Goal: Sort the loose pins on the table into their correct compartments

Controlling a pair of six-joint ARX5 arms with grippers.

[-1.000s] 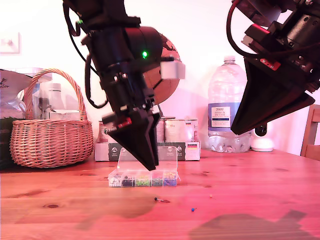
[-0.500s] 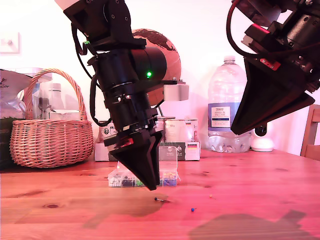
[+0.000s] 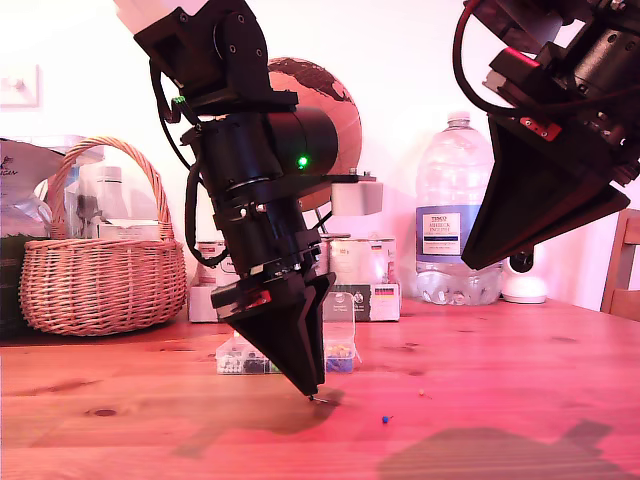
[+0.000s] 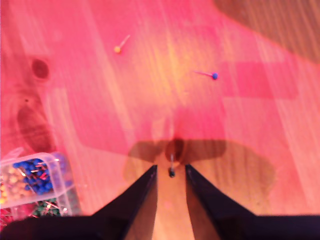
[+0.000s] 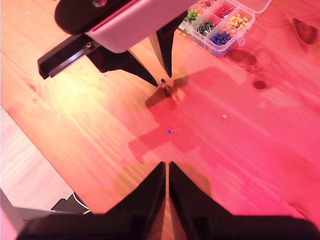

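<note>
My first gripper (image 3: pixel 312 392) points straight down with its tips at the table (image 3: pixel 500 400), in front of the clear box of compartments (image 3: pixel 338 356). In the first wrist view its fingers stand open a little, and a dark pin (image 4: pixel 171 172) lies in the gap between the tips; the same dark pin (image 3: pixel 322 400) shows beside the tip in the exterior view. A blue pin (image 4: pixel 214 76) and a pale pin (image 4: pixel 117 49) lie loose farther out. My second gripper (image 3: pixel 470 262) hangs high at the exterior view's right, its fingers (image 5: pixel 155 185) pressed together and holding nothing.
Behind the box stand a cardboard tray of tin cans (image 3: pixel 365 300), a globe (image 3: pixel 330 110), a wicker basket (image 3: pixel 100 270) at the exterior view's left and a large water bottle (image 3: pixel 450 220). A chair (image 3: pixel 625 265) shows at the exterior view's right edge.
My first gripper has come down from above the box and forward, and its tips now straddle the dark pin on the table. The second arm and the other pins have not moved.
</note>
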